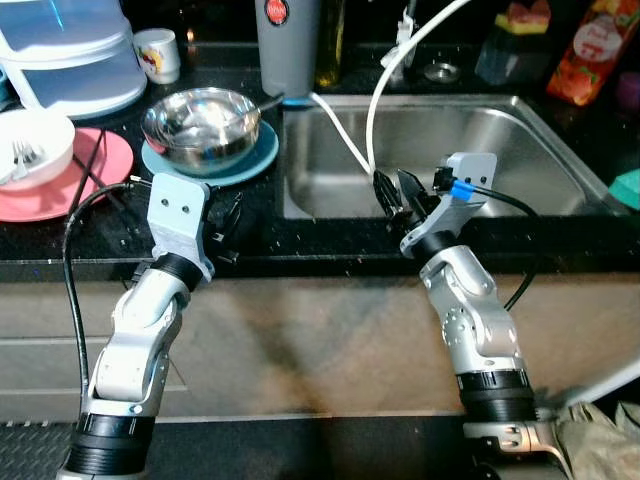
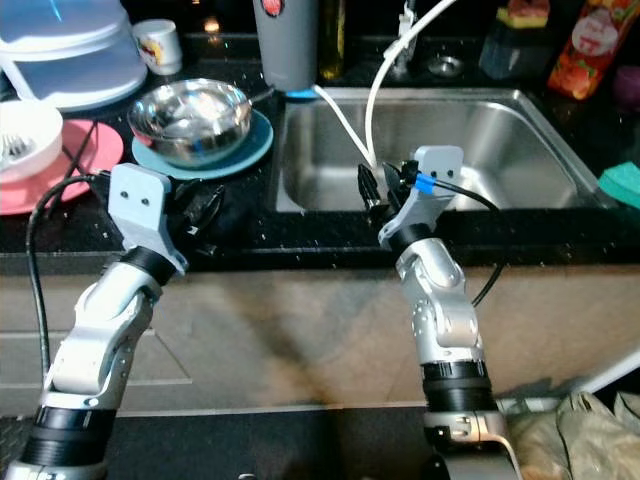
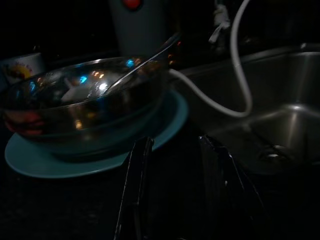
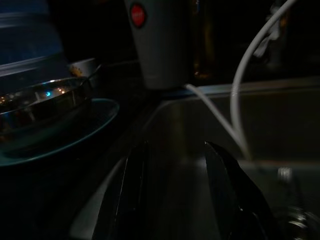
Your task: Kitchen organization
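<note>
Left eye view, nearest first: left gripper over the dark counter just short of the teal plate, fingers spread with nothing between (plain enough from the left wrist view). Right gripper at the front edge of the steel sink, also parted and holding nothing, with the white hose drooping into the basin just beyond.

Next out: steel bowl sitting on the teal plate, a utensil handle resting across its rim. Left of that, white bowl with a fork on a pink plate, chopsticks beside.

Farthest back: small printed mug, clear plastic container, grey tumbler, a red pouch.

By the look of it, barely started: dishes unsorted, sink bare of dishes, everything yet to be gathered or put away.
</note>
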{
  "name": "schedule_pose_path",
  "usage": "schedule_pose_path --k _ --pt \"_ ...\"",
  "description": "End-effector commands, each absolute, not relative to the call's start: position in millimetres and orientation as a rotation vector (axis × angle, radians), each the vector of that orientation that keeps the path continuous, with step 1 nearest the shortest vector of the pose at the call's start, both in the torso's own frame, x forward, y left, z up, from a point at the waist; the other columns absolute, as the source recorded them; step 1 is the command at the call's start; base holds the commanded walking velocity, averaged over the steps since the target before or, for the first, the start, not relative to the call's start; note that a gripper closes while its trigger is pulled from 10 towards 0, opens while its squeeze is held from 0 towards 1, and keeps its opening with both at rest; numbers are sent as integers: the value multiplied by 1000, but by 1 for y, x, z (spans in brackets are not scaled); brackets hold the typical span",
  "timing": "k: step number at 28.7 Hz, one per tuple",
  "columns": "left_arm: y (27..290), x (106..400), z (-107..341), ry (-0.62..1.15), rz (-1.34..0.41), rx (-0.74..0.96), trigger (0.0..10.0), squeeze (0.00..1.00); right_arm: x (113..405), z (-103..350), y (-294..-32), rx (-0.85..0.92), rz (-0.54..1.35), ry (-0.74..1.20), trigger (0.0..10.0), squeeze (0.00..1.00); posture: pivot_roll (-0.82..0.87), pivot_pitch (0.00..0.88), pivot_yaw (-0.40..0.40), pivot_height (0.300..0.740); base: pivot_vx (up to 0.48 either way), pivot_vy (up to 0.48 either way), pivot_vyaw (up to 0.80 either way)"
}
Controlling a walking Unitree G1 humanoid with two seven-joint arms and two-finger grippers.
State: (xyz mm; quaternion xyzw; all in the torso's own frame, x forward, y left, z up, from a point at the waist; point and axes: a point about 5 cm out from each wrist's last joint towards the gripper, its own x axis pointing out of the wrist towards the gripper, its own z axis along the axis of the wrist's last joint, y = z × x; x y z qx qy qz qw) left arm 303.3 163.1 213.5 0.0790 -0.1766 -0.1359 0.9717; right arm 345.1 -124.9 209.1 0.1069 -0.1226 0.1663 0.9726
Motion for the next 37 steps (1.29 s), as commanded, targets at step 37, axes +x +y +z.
schedule_pose_path --k 37 --pt "141 290 203 -290 -483 157 10000 0 346 208 -127 205 336 -233 10000 0 47 105 -48 740 90 0 0"
